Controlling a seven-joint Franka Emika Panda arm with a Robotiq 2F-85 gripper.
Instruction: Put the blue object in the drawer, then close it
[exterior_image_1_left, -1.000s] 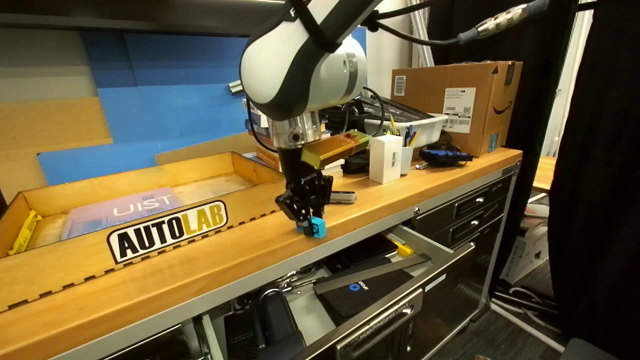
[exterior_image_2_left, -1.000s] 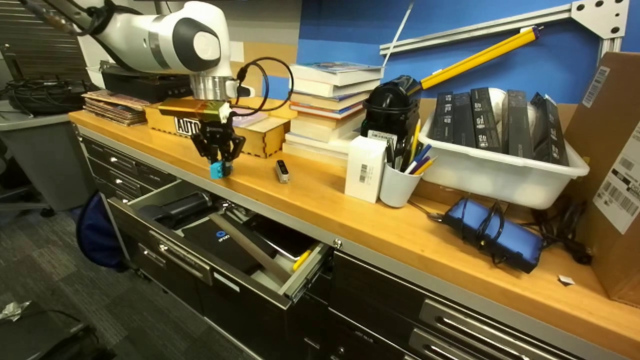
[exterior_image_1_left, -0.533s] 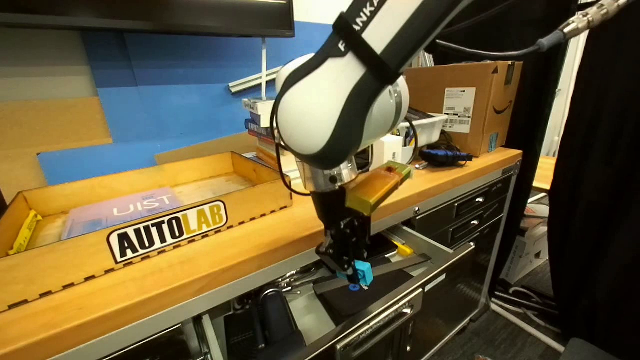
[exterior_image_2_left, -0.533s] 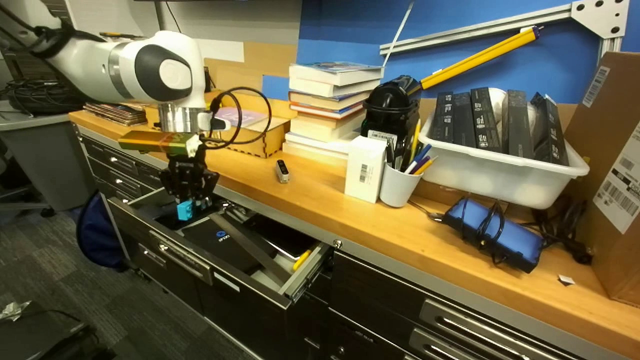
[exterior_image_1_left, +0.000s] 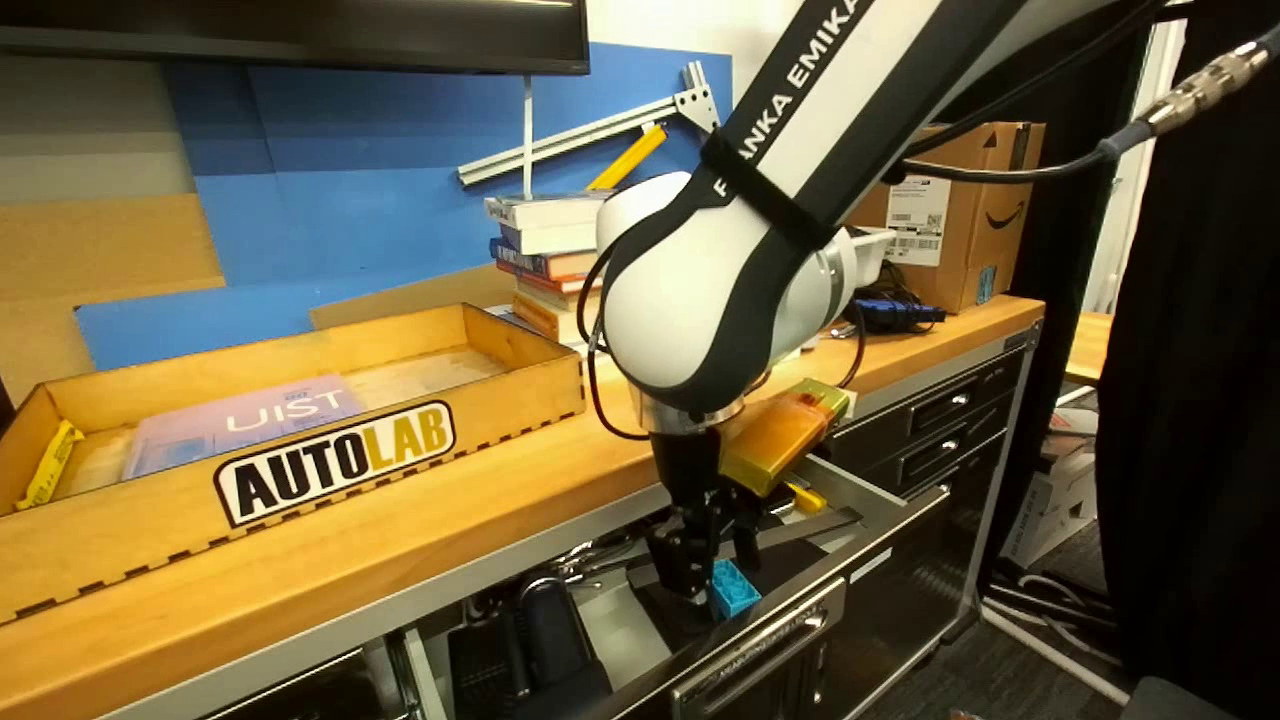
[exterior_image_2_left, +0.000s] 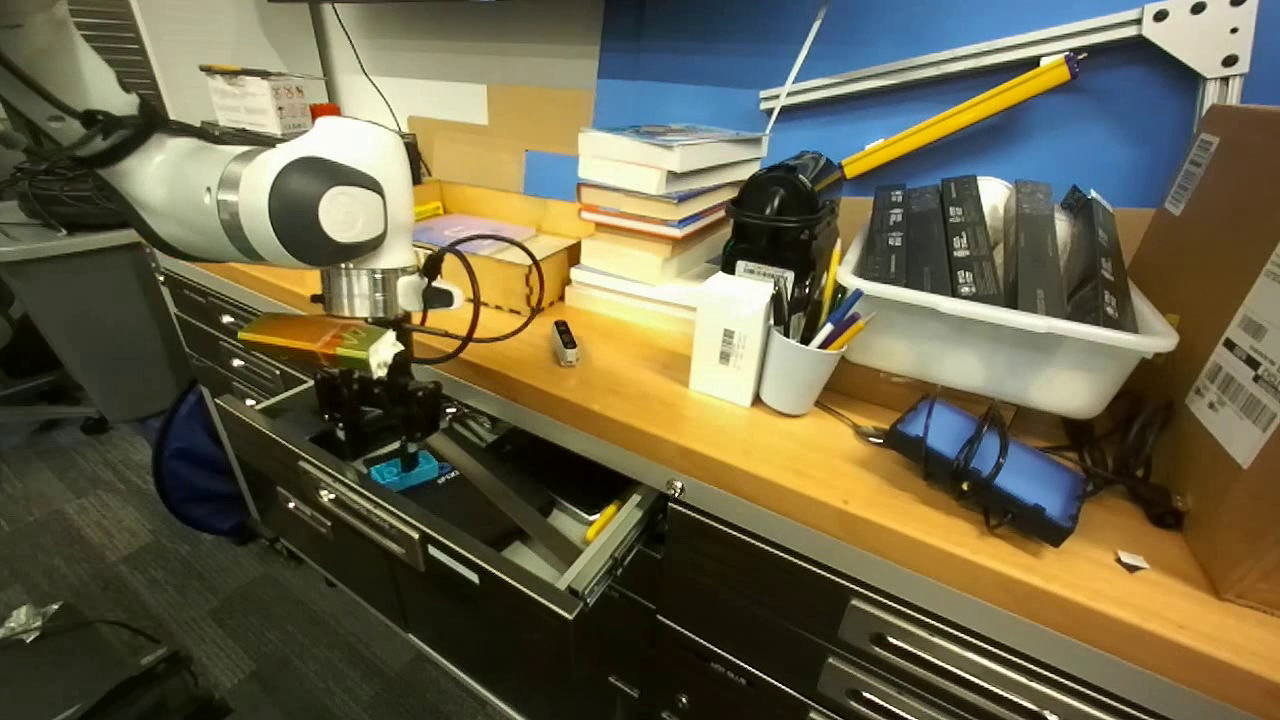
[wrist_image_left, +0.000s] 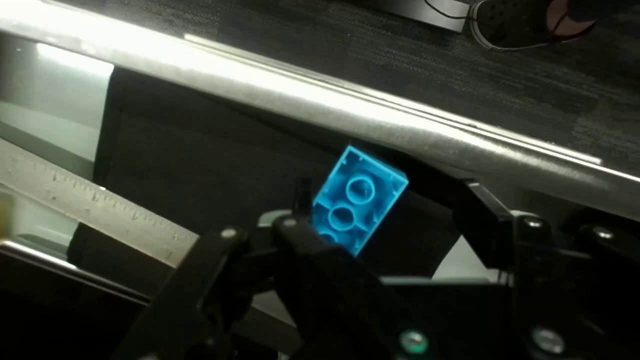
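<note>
Inside the open drawer (exterior_image_2_left: 480, 551), the blue block (wrist_image_left: 362, 206) is positioned over the black box (wrist_image_left: 210, 150), hollow side up, near the drawer's front edge. Contact between block and box is visible. The hand (exterior_image_1_left: 718, 578) is released: its fingers stand spread, and the wrist view shows the block between them. A metal ruler (wrist_image_left: 95, 200) crosses the box. Behind the drawer, the surface (exterior_image_2_left: 640, 390) carries a wooden tray (exterior_image_1_left: 520, 405) and stacked books (exterior_image_2_left: 660, 205).

drawer (exterior_image_2_left: 400, 510) from above in both exterior views, wrist view closest
</note>
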